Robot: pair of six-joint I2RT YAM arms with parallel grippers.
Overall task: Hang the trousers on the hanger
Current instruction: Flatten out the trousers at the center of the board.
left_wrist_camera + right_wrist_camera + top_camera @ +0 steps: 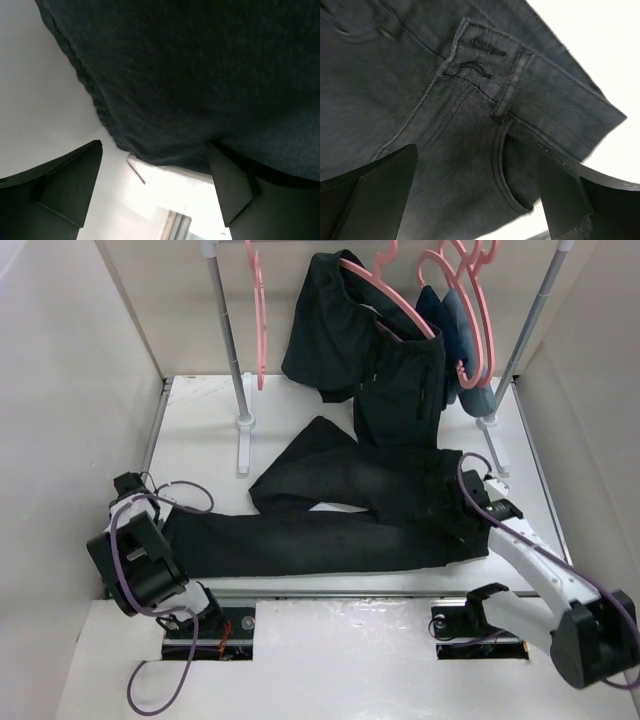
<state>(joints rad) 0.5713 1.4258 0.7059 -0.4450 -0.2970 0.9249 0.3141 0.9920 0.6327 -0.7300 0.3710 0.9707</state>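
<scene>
The black trousers lie flat across the white table, with one leg along the front and the other bent up toward the rack. My left gripper is at the leg hem on the left. In the left wrist view it is open, with the hem just ahead and one finger at the cloth's edge. My right gripper is at the waist end. In the right wrist view it is open over the waistband and pocket. An empty pink hanger hangs on the rail's left.
The clothes rack stands at the back, with its left pole's foot on the table. A shorter black garment hangs on a pink hanger. Navy and pale-blue clothes hang on more pink hangers. White walls close in both sides.
</scene>
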